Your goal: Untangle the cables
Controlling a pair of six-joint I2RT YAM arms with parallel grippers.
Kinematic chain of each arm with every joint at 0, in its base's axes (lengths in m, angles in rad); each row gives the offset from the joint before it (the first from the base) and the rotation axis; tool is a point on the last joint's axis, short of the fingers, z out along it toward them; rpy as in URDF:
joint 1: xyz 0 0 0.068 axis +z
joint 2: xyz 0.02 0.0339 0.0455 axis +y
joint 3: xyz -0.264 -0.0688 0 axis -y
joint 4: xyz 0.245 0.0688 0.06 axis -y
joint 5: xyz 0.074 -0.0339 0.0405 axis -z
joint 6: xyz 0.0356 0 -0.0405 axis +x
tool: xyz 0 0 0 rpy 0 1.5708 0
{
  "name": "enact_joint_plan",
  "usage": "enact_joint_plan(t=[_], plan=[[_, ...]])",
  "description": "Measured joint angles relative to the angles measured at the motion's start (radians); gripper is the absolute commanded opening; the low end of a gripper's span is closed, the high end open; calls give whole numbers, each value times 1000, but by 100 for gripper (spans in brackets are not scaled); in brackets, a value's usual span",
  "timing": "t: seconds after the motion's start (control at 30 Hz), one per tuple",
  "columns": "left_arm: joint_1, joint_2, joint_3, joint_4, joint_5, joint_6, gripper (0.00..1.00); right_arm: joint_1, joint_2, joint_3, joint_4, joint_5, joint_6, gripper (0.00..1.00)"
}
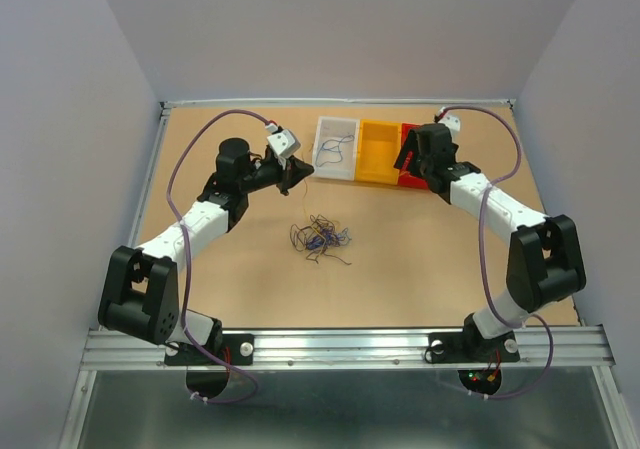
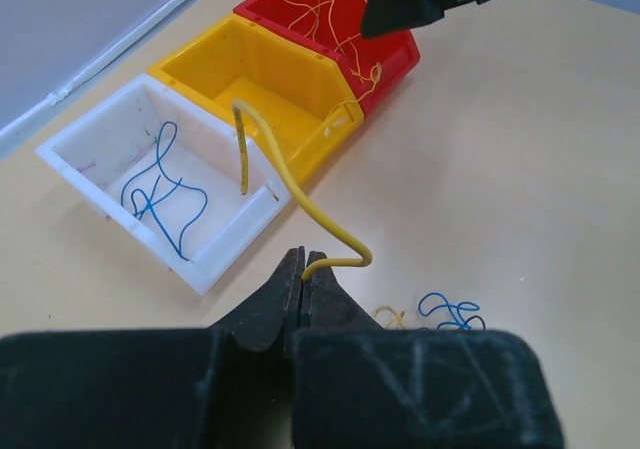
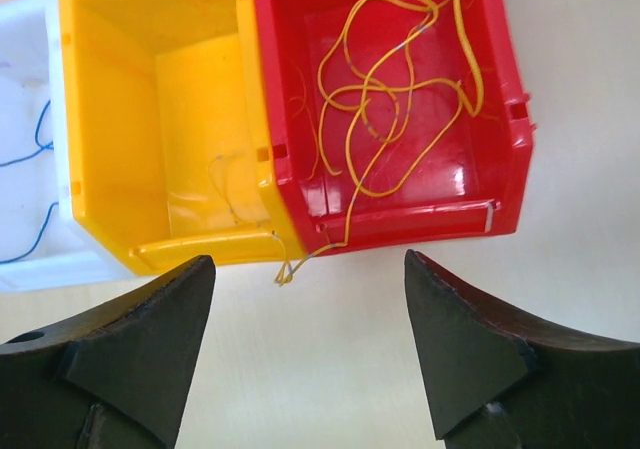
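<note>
Now | left gripper (image 2: 302,259) clamped one yellow cable (image 2: 288,181) | right gripper (image 3: 310,261) fingers (image 3: 140,334) stood apart over red bin (image 3: 512,99) | yellow bin (image 3: 100,99), white bin (image 2: 95,119) alongside, three total | one tangle (image 1: 320,237) lay on table (image 1: 450,269)

The red bin (image 3: 500,159) and yellow bin (image 3: 110,119) are glossy, smooth plastic; the tan surface (image 3: 560,299) is matt; the right gripper (image 3: 310,269) is matt black and grainy.

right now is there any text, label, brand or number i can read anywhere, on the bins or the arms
No text can be read in any view.
white bin, yellow bin, red bin: plain plastic, no label or print showing.
left arm, right arm: no lettering visible.
lights at the right arm's base: small coloured dots, not characters.
</note>
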Motion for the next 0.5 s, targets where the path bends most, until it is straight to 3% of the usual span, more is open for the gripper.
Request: enact_joint_plan(t=[0.2, 0.33, 0.5], plan=[[0, -6, -10, 0, -5, 3, 0, 39, 59, -3, 6, 4, 44, 79], [-2, -7, -13, 0, -7, 6, 0, 44, 101, -3, 12, 3, 61, 68], [-5, -7, -13, 0, -8, 9, 0, 44, 155, -3, 16, 0, 72, 42]])
